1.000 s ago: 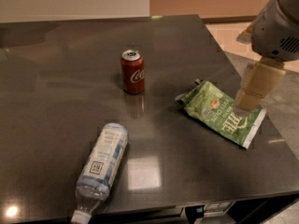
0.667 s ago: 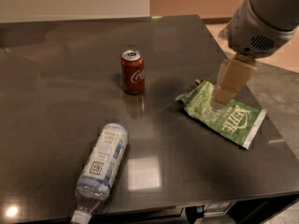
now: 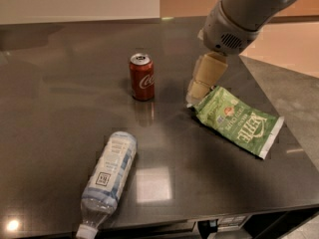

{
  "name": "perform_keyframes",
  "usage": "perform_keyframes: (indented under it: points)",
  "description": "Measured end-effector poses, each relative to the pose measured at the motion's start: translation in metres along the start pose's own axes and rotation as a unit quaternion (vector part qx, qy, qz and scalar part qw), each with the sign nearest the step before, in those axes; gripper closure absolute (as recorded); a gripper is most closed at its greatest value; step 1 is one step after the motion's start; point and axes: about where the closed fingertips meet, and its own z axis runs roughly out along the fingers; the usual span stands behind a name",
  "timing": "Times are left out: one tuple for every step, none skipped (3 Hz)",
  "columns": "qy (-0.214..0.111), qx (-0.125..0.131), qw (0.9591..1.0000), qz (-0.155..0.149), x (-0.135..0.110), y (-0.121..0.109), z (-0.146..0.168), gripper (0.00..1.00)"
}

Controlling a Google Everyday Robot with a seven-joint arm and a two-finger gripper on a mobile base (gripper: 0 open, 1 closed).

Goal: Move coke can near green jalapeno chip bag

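Note:
The coke can stands upright on the dark table, left of centre. The green jalapeno chip bag lies flat to the right of it, with white "Kettle" lettering. My gripper hangs from the arm at the upper right. It sits above the bag's upper left corner, between the can and the bag. It is apart from the can, with a gap of table between them.
A clear plastic water bottle with a white label lies on its side at the front left. The dark table ends at its right edge just past the bag and at its front edge below the bottle.
My arm and gripper have moved left, from over the right end of the chip bag to its left corner, closer to the can. The can, bag and bottle have not moved.

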Motion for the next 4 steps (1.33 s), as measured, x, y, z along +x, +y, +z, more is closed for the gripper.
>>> perform_keyframes:
  points:
    - [-0.021,-0.011,0.9997,-0.002,-0.029,-0.010,0.024,0.00]
    - [-0.032,-0.022,0.9992,-0.001,-0.054,-0.018,0.051,0.00]
    - [-0.035,-0.036,0.9987,0.006,-0.073,-0.026,0.077,0.00]
    - [-0.036,-0.045,0.9983,0.011,-0.084,-0.030,0.092,0.00]
